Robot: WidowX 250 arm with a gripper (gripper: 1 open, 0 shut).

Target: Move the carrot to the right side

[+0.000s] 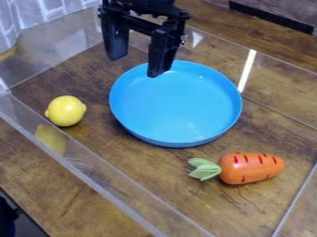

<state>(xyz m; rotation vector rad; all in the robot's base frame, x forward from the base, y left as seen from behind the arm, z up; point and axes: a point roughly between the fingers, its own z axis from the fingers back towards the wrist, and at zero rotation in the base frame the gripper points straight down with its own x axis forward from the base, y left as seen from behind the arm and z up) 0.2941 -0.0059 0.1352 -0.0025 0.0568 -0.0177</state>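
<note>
The carrot (251, 168) is a stubby orange toy with dark line marks, lying on its side near the front right of the wooden table, its pale green leafy top (205, 169) pointing left. My black gripper (139, 51) hangs at the back, above the far left rim of the blue plate, well away from the carrot. Its fingers (158, 57) stand apart with nothing between them.
A round blue plate (177, 130) fills the middle of the table, just behind the carrot. A yellow lemon (66, 111) sits to the plate's left. A clear glossy wall (37, 139) runs along the left and front edges.
</note>
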